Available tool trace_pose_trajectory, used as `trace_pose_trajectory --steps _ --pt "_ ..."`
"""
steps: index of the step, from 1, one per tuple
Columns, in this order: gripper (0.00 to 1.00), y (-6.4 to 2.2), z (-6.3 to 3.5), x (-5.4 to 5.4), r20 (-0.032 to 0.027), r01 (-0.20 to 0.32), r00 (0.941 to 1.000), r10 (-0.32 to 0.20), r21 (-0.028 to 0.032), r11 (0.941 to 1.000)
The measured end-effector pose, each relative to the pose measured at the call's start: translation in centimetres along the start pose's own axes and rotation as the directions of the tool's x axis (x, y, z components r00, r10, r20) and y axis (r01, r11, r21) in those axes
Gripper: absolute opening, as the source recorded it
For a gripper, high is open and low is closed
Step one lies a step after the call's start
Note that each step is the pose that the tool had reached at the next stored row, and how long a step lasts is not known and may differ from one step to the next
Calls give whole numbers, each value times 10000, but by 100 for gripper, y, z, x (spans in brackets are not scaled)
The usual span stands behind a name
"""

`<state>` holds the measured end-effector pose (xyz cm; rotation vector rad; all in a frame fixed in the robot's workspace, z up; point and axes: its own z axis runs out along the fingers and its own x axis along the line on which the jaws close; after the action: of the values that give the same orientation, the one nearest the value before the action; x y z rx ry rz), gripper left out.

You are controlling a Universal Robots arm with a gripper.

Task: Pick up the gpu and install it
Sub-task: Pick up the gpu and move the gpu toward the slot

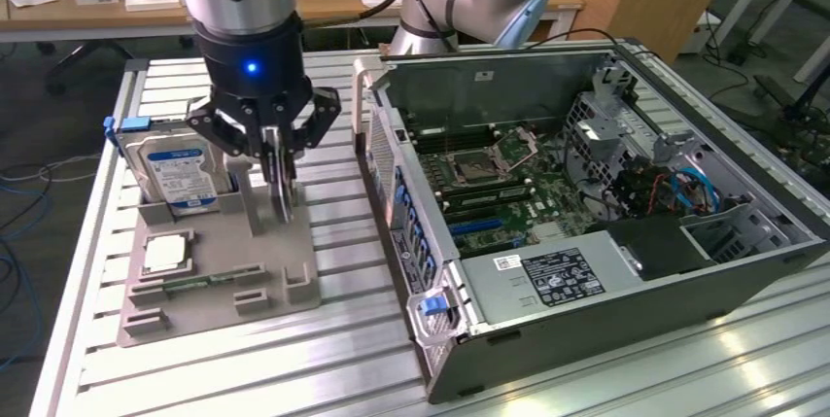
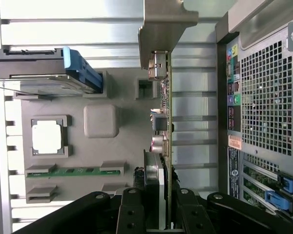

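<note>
Exterior view: I am clamping my pincer point(image 1: 276, 159) on the top edge of the gpu point(image 1: 282, 201), one finger on each face. The card is hanging upright and edge-on over the grey holder point(image 1: 279, 276) on the tabletop point(image 1: 259, 368). I cannot tell whether its lower edge is clear of the holder. The hard drive point(image 1: 179, 172) is standing upright in the holder just beside the card, toward the exterior view's left, leaving a narrow gap. Toward the exterior view's right, a strip of bare slatted tabletop is separating the card from the open computer case point(image 1: 726, 291), which is lying on its side with the motherboard facing up.

In the wrist view, my fingers point(image 2: 132, 214) are gripping the gpu point(image 2: 169, 112). Its silvery bracket point(image 2: 161, 29) is sitting at the far end, and the case's perforated rear panel point(image 2: 263, 107) is running parallel to the card. The processor chip point(image 2: 46, 136) and a memory stick point(image 2: 73, 171) are lying in their holder pockets, well apart from the card.
</note>
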<state>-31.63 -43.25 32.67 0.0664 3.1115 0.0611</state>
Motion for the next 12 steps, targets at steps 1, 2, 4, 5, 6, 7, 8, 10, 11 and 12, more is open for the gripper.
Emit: trace_pose_trajectory --steps 1,2,4,5,6,7,8,10,11,12 --pt "28 0 -10 0 0 0 10000 0 0 10000" --pt "28 1 -20 0 0 0 10000 0 0 10000" --pt "28 2 -40 -1 0 0 10000 0 0 10000" --pt "28 2 -51 -1 0 0 10000 0 0 10000" --pt "28 2 -63 -2 -1 0 10000 0 0 10000" --pt "28 3 -73 -2 0 1 10000 -1 0 10000" --pt "28 3 -84 -2 0 0 10000 0 0 10000" --pt "28 4 -107 -3 0 0 10000 0 0 10000" --pt "28 5 -118 -3 0 0 10000 0 0 10000" --pt "28 5 -128 -4 -1 0 10000 0 0 10000"
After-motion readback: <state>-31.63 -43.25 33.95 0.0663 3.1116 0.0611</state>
